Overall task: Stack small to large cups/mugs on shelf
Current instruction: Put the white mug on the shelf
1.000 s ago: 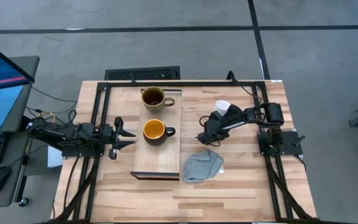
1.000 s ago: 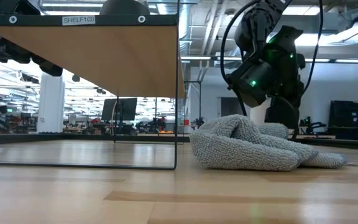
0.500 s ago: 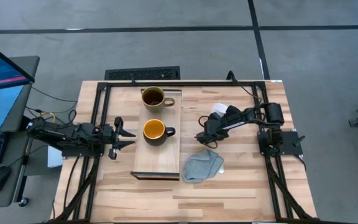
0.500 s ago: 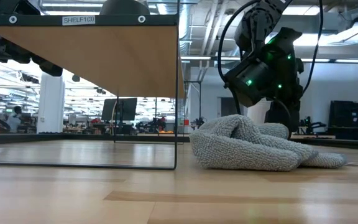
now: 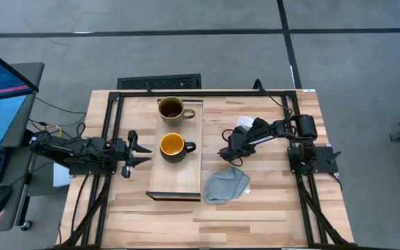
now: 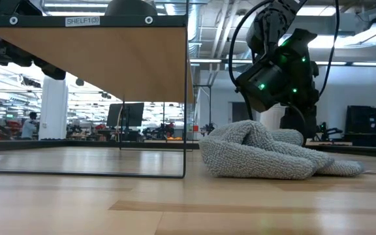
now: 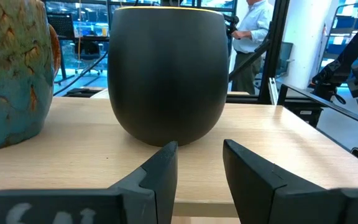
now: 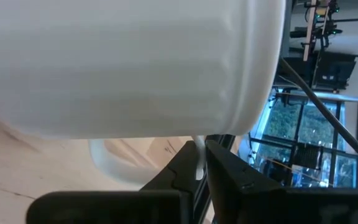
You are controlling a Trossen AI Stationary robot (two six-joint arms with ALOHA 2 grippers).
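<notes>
At the table's left edge the left gripper (image 5: 141, 153) waits with its two dark fingers parted and nothing between them, pointed at the long pale wood shelf board (image 5: 175, 184), on which two of the three mugs stand: one round matte black mug with a yellow-orange inside (image 5: 172, 146) and, behind it, one glazed brown-olive mug with a dark inside (image 5: 171, 108). Right of the shelf lies one crumpled grey terry cloth (image 5: 226, 185). Above it the right gripper (image 8: 202, 163) has its fingers nearly together, pinching the handle of the third mug, the small smooth white one (image 8: 123, 62), held tipped on its side off the slatted wooden tabletop (image 5: 255, 208).
</notes>
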